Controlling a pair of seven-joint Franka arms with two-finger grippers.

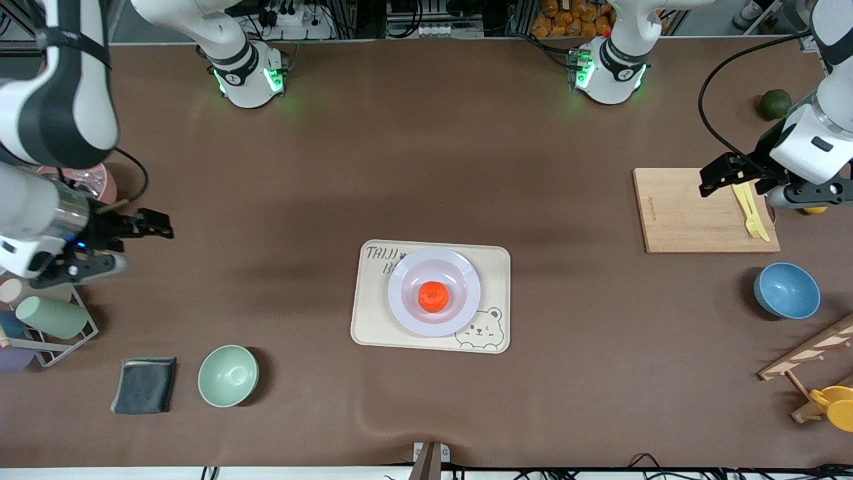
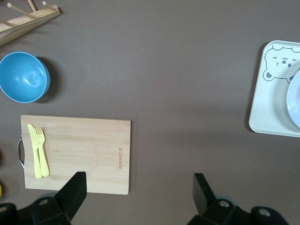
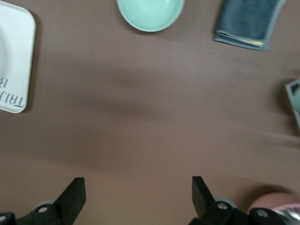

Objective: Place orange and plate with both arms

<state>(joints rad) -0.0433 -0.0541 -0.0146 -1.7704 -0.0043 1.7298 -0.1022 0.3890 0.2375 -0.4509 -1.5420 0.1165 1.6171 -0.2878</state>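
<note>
Orange (image 1: 433,296): sits in middle of the plate, touching it, nothing gripping it.
Plate (image 1: 462,306): pale lavender-white, lies on the cream bear tray (image 1: 377,319), mid-table; bear drawing pokes out from under plate rim at the corner nearer the front cam.
Left gripper (image 1: 712,180): up in the air over the wooden cutting board (image 1: 686,213), twd left arm's end of table; fingers (image 2: 72,190) spread wide, holding nothing. Arm waits.
Right gripper (image 1: 154,225): hangs over bare table (image 1: 306,167) at right arm's end, well apart from tray; fingers (image 3: 71,193) spread wide, empty. Arm moving.
Cutting board: carries a yellow fork + knife set (image 1: 750,210) at its end away from the tray; metal handle at that same end shows in left wrist view.
Blue bowl (image 1: 786,291): nearer front cam than board, upright, empty.
Green round fruit (image 1: 775,104): farther from cam than board, near left arm.
Mint-green bowl (image 1: 228,375): nearer cam than tray, twd right arm's end; empty.
Grey folded cloth (image 1: 144,385): just beside mint bowl, not touching.
Wire rack w/ cups (image 1: 52,317): at right arm's end, a pale green cup lying on its side in it.
Pink dish (image 1: 93,183): partly hidden under right arm.
Wooden rack (image 1: 810,357) + yellow cup (image 1: 834,404): at corner nearer cam, left arm's end.
</note>
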